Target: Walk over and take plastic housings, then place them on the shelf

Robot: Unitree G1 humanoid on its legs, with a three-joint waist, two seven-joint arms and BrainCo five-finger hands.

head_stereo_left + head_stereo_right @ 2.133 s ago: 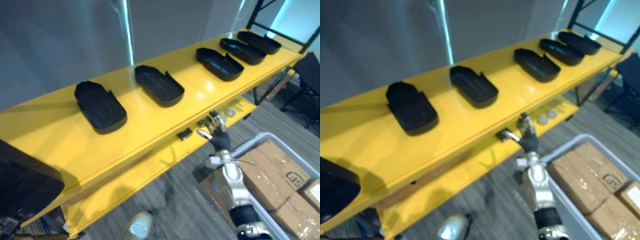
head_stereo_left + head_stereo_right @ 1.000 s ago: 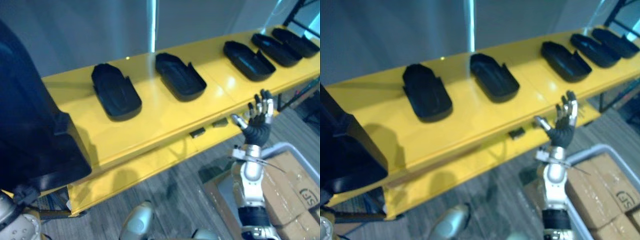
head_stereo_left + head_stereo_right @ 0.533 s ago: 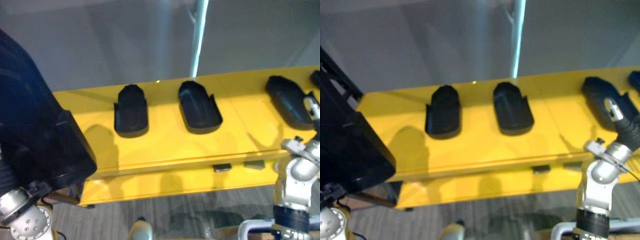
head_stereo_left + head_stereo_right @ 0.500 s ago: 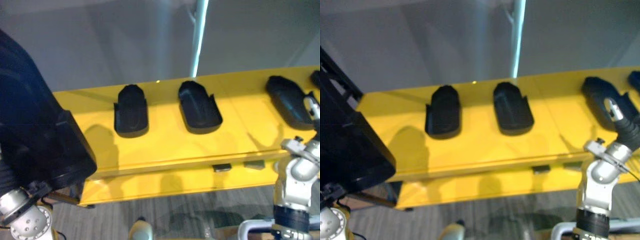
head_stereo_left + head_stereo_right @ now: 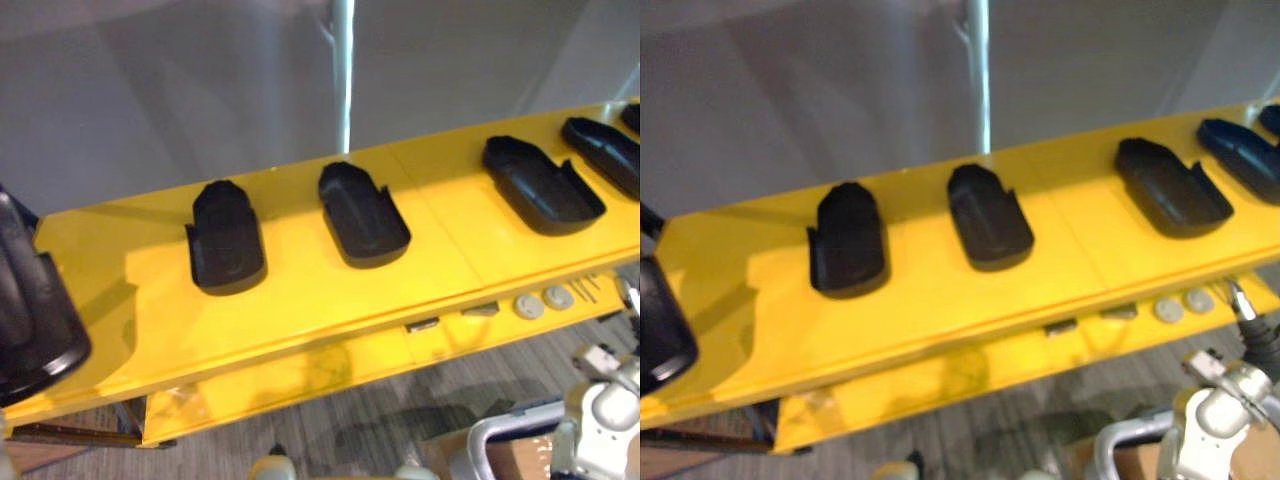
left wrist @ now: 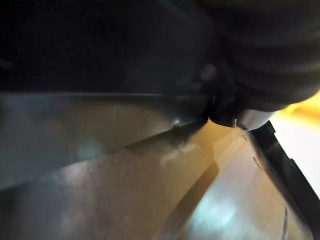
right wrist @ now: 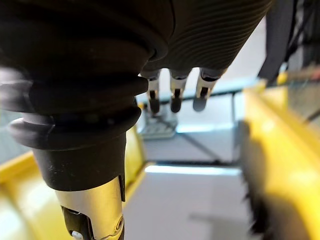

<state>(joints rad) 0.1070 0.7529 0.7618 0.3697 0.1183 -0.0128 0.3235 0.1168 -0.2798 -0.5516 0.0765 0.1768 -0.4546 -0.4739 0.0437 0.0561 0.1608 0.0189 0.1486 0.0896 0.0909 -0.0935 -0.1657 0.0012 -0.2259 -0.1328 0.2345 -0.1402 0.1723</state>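
Observation:
Several black plastic housings lie open side up in a row on the yellow shelf (image 5: 300, 300): one (image 5: 225, 240) at the left, one (image 5: 362, 213) in the middle, one (image 5: 541, 184) to the right and another (image 5: 605, 150) at the far right. One more black housing (image 5: 28, 320) hangs at the shelf's left end on my left hand (image 6: 270, 55); its inner wall (image 6: 125, 190) lies close in the left wrist view and hides how it is held. My right hand (image 5: 1262, 340) is low at the right, below the shelf front, open, with straight fingers (image 7: 173, 95).
The lower yellow level carries two grey discs (image 5: 528, 306) and small dark parts (image 5: 421, 325). A grey bin rim (image 5: 500, 430) with a cardboard box in it stands on the floor at the lower right. A grey wall runs behind the shelf.
The camera has swung, so the shelf sits differently in view. The held housing now shows lower and further left. My right hand has dropped from the shelf front to the lower right corner.

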